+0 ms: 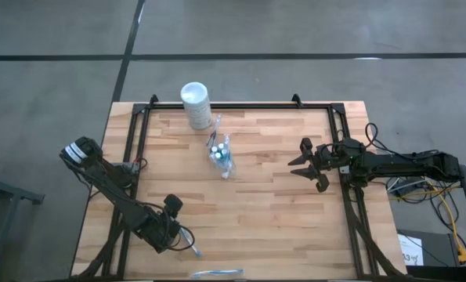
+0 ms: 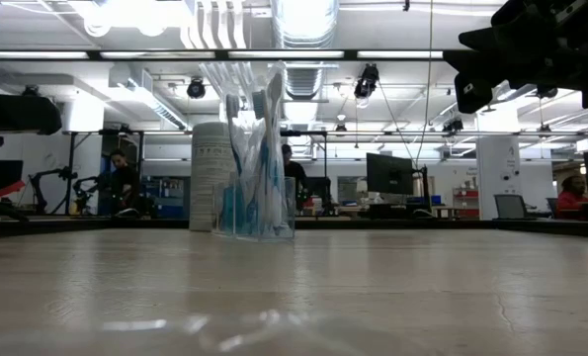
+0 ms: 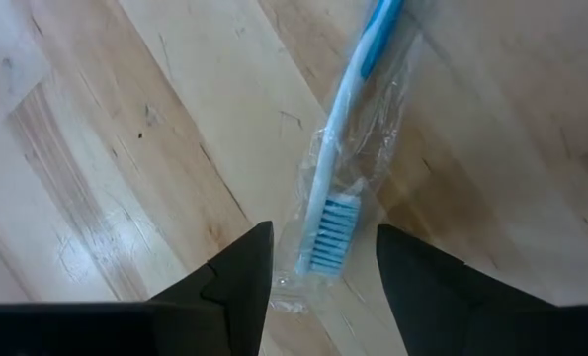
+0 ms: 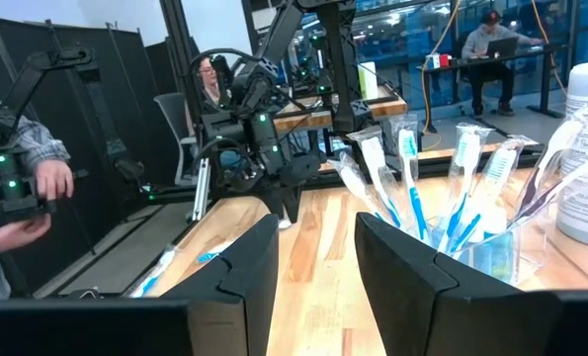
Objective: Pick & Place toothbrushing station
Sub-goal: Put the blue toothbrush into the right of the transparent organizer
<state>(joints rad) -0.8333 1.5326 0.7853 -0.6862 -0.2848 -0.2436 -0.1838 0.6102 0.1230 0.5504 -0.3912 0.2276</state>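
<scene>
- Pale wood planks make up the worktop (image 1: 272,196), with a dark frame along its edges.
- The station (image 1: 222,159) is a small clear plastic holder standing near the middle, toward the far edge, packed with blue-and-white brushes (image 4: 463,188) in clear wrappers that fan out above its rim.
- A white canister (image 1: 195,104) stands just behind it.
- The left end effector (image 1: 170,221) hovers low at the near left, fingers apart and empty, over one wrapped toothbrush (image 3: 338,188) lying flat.
- The right end effector (image 1: 301,164) is raised at the right, well apart from the station, fingers parted, holding nothing.
</scene>
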